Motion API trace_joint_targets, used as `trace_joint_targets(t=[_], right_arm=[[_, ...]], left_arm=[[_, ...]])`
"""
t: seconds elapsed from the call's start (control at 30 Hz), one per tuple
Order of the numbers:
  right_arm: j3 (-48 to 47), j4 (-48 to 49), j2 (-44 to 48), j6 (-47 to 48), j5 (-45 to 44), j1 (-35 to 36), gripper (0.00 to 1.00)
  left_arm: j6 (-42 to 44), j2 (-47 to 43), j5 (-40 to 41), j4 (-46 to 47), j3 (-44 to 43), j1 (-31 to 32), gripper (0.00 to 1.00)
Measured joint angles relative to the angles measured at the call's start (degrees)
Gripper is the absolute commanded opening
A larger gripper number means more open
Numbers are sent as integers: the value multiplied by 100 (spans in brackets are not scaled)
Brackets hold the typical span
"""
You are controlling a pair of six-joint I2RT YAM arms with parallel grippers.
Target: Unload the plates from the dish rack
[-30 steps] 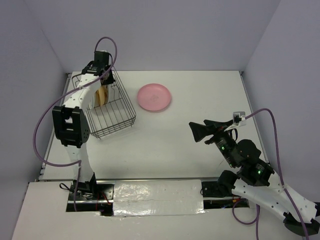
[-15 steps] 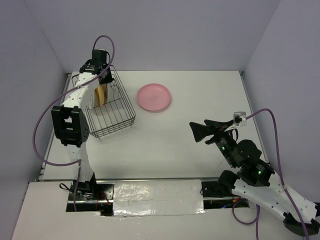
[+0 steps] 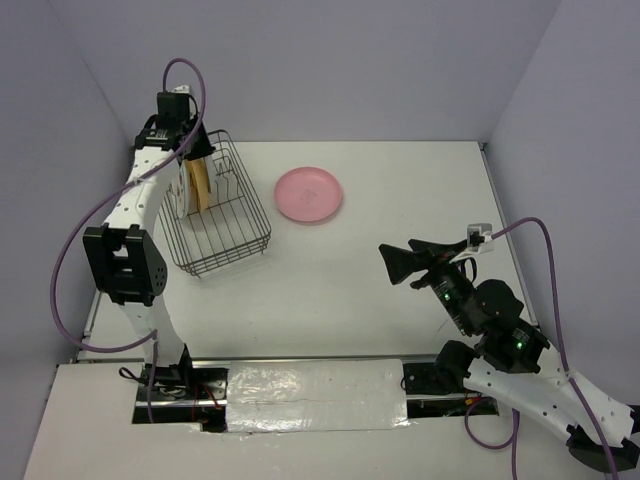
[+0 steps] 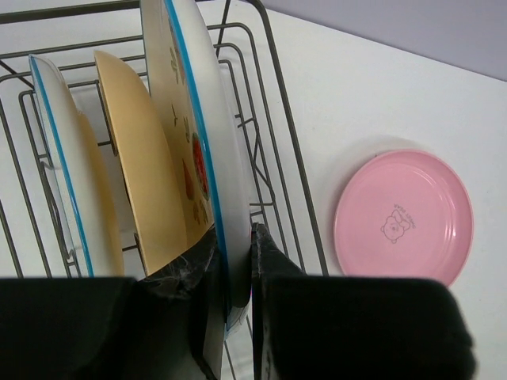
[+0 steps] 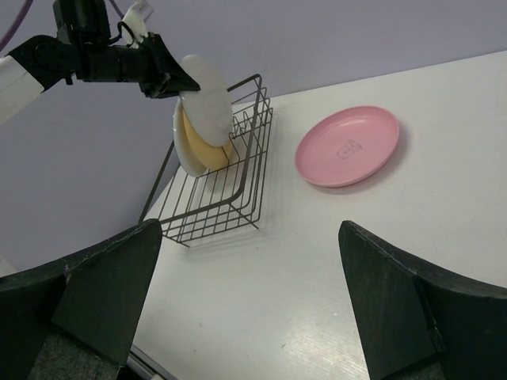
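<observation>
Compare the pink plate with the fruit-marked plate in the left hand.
The pink plate lies flat on the table; the fruit-marked plate stands on edge at the dish rack. The pink plate is untouched; the fruit-marked plate is pinched by the left hand. The pink plate is one colour; the fruit-marked plate is pale with a blue rim. Both are round.

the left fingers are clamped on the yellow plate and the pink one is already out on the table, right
Not the yellow plate: the left fingers are clamped on the white plate with red marks, as the left wrist view shows. The yellow plate stands in the rack. The pink plate is on the table.
</observation>
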State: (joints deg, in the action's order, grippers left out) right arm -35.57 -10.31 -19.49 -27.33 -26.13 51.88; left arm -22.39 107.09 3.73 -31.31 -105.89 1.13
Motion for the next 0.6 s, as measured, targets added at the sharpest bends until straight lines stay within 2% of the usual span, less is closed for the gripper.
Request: trace_joint_targets(t=[0.23, 0.43, 0.6], right_arm=[[0, 0, 0, 0, -2, 0, 100], [0, 0, 0, 0, -17, 0, 100], [0, -2, 0, 39, -44, 0, 100]], left_arm=[[-68, -72, -428, -50, 4, -50, 0], [-369, -562, -975, 105, 229, -107, 0], [-505, -638, -1467, 190, -247, 31, 0]])
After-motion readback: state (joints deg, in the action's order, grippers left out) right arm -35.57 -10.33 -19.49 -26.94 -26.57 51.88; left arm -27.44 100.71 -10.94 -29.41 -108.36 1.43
